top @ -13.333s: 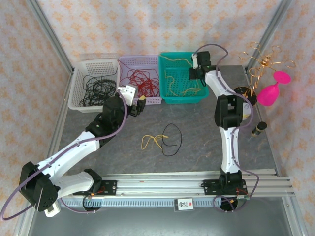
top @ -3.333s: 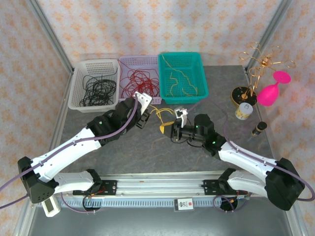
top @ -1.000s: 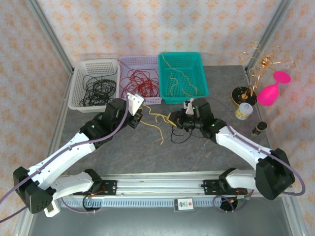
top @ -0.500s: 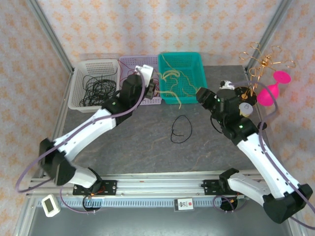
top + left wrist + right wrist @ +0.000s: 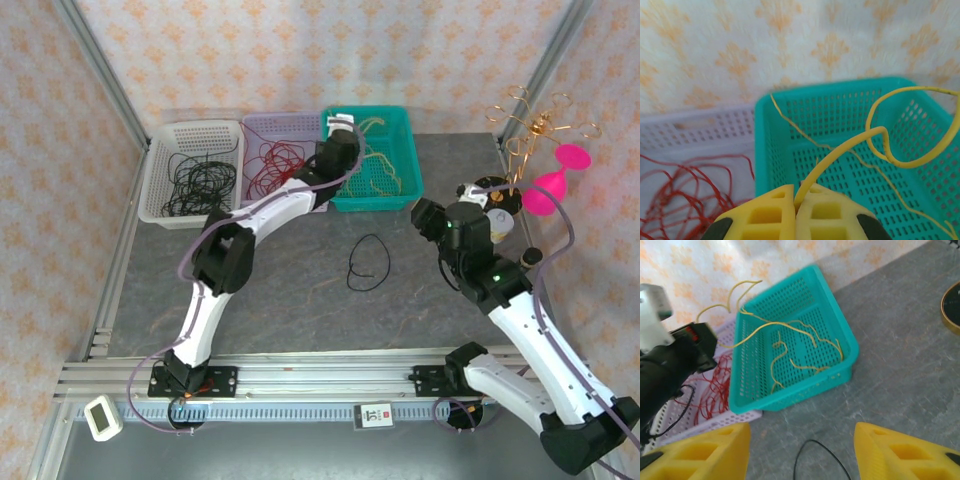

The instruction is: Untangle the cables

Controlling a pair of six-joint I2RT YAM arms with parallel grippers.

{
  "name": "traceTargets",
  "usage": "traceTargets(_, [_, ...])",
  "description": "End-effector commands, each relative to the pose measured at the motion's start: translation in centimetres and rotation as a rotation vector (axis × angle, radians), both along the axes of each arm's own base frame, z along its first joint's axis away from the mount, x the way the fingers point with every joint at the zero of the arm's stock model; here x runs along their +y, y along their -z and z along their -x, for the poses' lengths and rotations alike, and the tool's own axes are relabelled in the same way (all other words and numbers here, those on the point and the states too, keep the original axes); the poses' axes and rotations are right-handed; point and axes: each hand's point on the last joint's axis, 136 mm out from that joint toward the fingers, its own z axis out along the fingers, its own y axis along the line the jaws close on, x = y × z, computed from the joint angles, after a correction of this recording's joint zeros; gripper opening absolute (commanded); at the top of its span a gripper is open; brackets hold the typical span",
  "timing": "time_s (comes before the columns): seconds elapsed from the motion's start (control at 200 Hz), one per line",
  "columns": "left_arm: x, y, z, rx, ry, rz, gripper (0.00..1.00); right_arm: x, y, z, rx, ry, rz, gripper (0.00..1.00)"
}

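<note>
The left gripper point(image 5: 796, 202) is clamped on a thin yellow flexible cable point(image 5: 876, 130), which arches ahead and to its right over the teal perforated plastic basket point(image 5: 771, 150) below. It should sink until the loops sit inside the walls, then release. The right gripper point(image 5: 800, 437) stands apart and empty, with a thin black cable loop point(image 5: 812, 442) on the grey worktop point(image 5: 900, 365) just beneath.

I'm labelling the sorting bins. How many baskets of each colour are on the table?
white basket: 1
purple basket: 1
teal basket: 1
total: 3
</note>
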Motion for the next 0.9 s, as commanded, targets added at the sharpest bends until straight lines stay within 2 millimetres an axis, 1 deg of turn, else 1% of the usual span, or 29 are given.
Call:
traceTargets(0.0, [-0.7, 2.4, -0.7, 0.039, -0.012, 0.039, 0.04, 1.1, 3.0, 0.1, 0.087, -0.062, 0.022, 0.57])
traceTargets(0.025, [-0.9, 3.1, -0.8, 0.052, -0.009, 0.042, 0.08, 1.4, 3.9, 0.1, 0.107, -0.078, 0.019, 0.57])
traceTargets(0.06, [-1.1, 4.0, -0.8, 0.072, -0.003, 0.044, 0.17, 1.8, 5.4, 0.3, 0.136, -0.096, 0.017, 0.58])
traceTargets(0.11, [-1.3, 4.7, -0.7, 0.093, 0.001, 0.042, 0.37, 2.2, 7.9, 0.6, 0.182, -0.118, 0.01, 0.58])
traceTargets(0.135, [-1.3, 5.0, -0.6, 0.103, 0.004, 0.04, 0.43, 2.5, 9.1, 0.7, 0.206, -0.133, 0.007, 0.59])
traceTargets(0.2, [-1.1, 4.5, -0.3, 0.113, 0.007, 0.032, 0.51, 3.6, 12.3, 1.1, 0.263, -0.192, -0.004, 0.59])
traceTargets(0.245, [-1.0, 3.7, 0.0, 0.112, 0.013, 0.025, 0.55, 3.8, 14.5, 1.3, 0.31, -0.201, 0.008, 0.59])
traceTargets(0.29, [-0.8, 2.6, 0.3, 0.109, 0.019, 0.023, 0.59, 3.9, 16.0, 1.2, 0.343, -0.21, 0.026, 0.6])
traceTargets(0.365, [-0.5, 0.0, 1.2, 0.095, 0.04, 0.026, 0.63, 4.0, 17.8, 0.6, 0.371, -0.213, 0.065, 0.6])
traceTargets(0.39, [-0.3, -0.4, 1.6, 0.094, 0.046, 0.028, 0.63, 4.1, 18.0, 0.1, 0.364, -0.213, 0.075, 0.6])
traceTargets(0.395, [-0.3, -0.8, 1.7, 0.089, 0.046, 0.032, 0.63, 4.1, 18.1, 0.0, 0.364, -0.214, 0.078, 0.6])
traceTargets(0.45, [0.1, -2.5, 2.8, 0.079, 0.065, 0.045, 0.64, 4.2, 18.2, -1.0, 0.341, -0.216, 0.111, 0.6])
traceTargets(0.47, [0.2, -3.1, 3.2, 0.075, 0.073, 0.053, 0.65, 4.2, 18.8, -1.3, 0.349, -0.221, 0.133, 0.6])
traceTargets(0.551, [0.8, -4.6, 5.2, 0.072, 0.109, 0.075, 0.66, 4.8, 19.6, -2.6, 0.333, -0.251, 0.171, 0.6])
traceTargets(0.606, [1.2, -5.7, 6.7, 0.068, 0.127, 0.084, 0.67, 5.3, 20.5, -3.3, 0.341, -0.275, 0.188, 0.6])
traceTargets(0.626, [1.5, -5.9, 7.4, 0.069, 0.13, 0.086, 0.67, 5.6, 20.8, -3.4, 0.345, -0.288, 0.193, 0.6])
traceTargets(0.636, [1.6, -5.7, 7.5, 0.073, 0.13, 0.083, 0.67, 5.7, 21.0, -3.5, 0.348, -0.294, 0.194, 0.59])
traceTargets(0.641, [1.7, -6.3, 7.8, 0.064, 0.131, 0.088, 0.67, 5.8, 21.0, -3.6, 0.349, -0.295, 0.195, 0.59])
traceTargets(0.651, [1.9, -6.9, 8.2, 0.056, 0.132, 0.093, 0.67, 5.8, 21.2, -3.7, 0.352, -0.299, 0.198, 0.59])
traceTargets(0.661, [2.0, -7.1, 8.5, 0.053, 0.134, 0.094, 0.67, 5.9, 21.3, -3.8, 0.354, -0.3, 0.199, 0.59])
traceTargets(0.731, [3.1, -7.2, 10.7, 0.058, 0.141, 0.105, 0.67, 6.2, 22.8, -4.3, 0.381, -0.311, 0.218, 0.57])
traceTargets(0.756, [3.6, -7.7, 11.6, 0.051, 0.144, 0.117, 0.67, 6.3, 23.2, -4.6, 0.388, -0.314, 0.224, 0.56])
traceTargets(0.776, [4.0, -7.4, 12.2, 0.054, 0.145, 0.122, 0.67, 6.5, 23.4, -4.7, 0.391, -0.32, 0.228, 0.54])
traceTargets(0.806, [4.5, -7.5, 13.2, 0.052, 0.148, 0.132, 0.67, 6.6, 23.7, -5.0, 0.393, -0.323, 0.232, 0.5])
traceTargets(0.816, [4.6, -7.0, 13.4, 0.06, 0.149, 0.128, 0.67, 6.6, 23.8, -5.1, 0.394, -0.324, 0.234, 0.49])
traceTargets(0.821, [4.7, -7.4, 13.5, 0.053, 0.149, 0.134, 0.67, 6.6, 23.8, -5.1, 0.394, -0.324, 0.235, 0.48])
traceTargets(0.826, [4.9, -6.8, 13.8, 0.062, 0.148, 0.13, 0.67, 6.7, 23.8, -5.2, 0.393, -0.326, 0.236, 0.47])
traceTargets(0.831, [5.0, -7.3, 13.9, 0.053, 0.149, 0.138, 0.67, 6.7, 23.8, -5.2, 0.392, -0.326, 0.237, 0.47])
traceTargets(0.891, [6.1, -6.8, 15.7, 0.057, 0.15, 0.148, 0.67, 6.7, 23.9, -5.8, 0.385, -0.32, 0.254, 0.38])
